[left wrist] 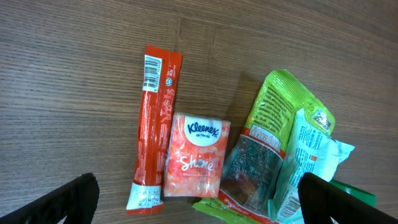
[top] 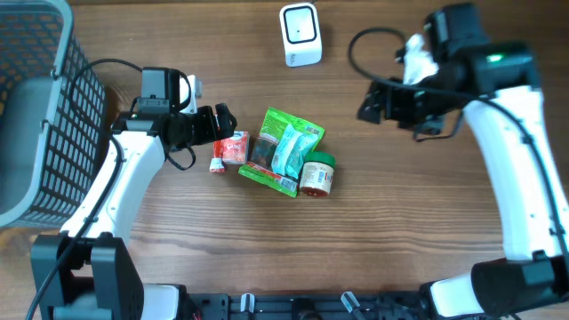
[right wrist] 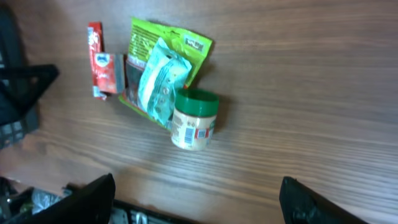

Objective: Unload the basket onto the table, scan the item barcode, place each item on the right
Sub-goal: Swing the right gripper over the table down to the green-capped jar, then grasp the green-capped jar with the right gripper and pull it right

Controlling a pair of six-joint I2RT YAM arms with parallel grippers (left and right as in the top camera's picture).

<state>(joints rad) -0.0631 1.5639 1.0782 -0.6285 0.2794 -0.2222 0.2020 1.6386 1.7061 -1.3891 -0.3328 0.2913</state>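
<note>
Counter (top: 400, 222) of wood grain carries everything, and a grey mesh basket (top: 53, 116) stands at its left edge, probably as the drop-off for goods once they are read. The left tool (top: 224, 124) hangs low over the left end of the heap, fingers spread wide with nothing between them, which looks like a line-up for a pick. The right tool (top: 369, 105) sits well apart on the other side, also spread and empty, likely keeping clear of the work. The goods lie bunched mid-counter so either arm can reach them. A green pouch (top: 283, 122) lies flat with a teal packet (top: 289, 149) resting across it, and a green-lidded jar (top: 316, 174) stands upright touching both. A white scanner (top: 300, 34) stands alone at the far edge, window facing the heap, so an item must be carried up to it. Directly below the left wrist lie a Kleenex tissue pack (left wrist: 196, 155) and, touching its left side, a red stick sachet (left wrist: 155, 118) whose barcode (left wrist: 150, 71) faces up at the far end.
</note>
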